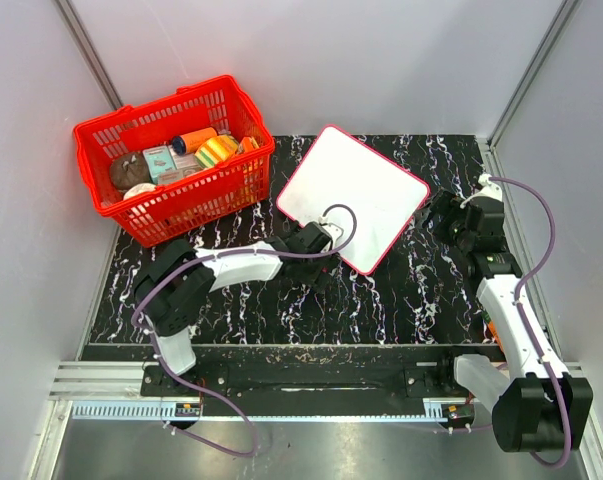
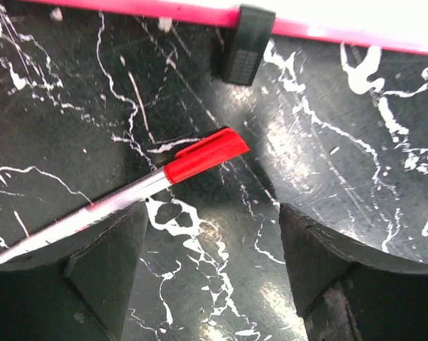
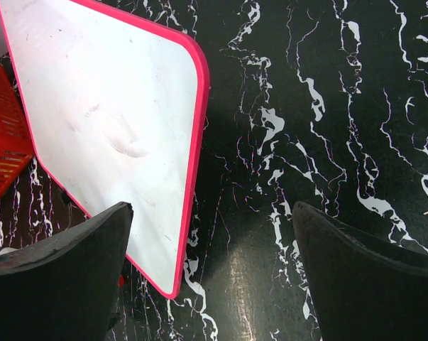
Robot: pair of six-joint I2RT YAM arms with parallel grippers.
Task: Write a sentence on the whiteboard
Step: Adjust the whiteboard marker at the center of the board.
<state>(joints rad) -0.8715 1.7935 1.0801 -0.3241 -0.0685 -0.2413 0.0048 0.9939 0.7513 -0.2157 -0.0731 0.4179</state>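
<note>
The whiteboard [image 1: 356,195] lies flat and skewed near the middle of the worktop's [image 1: 381,300] far edge, with no writing on it, only faint smears. Both hands are spread apart and empty: the right hand [image 3: 212,263] is at the board's right corner, and the left hand [image 2: 214,241] is over the red-capped marker [image 2: 164,177] just off the board's near edge. The marker lies slanted toward one finger, so the left hand should probably centre over the barrel before closing.
</note>
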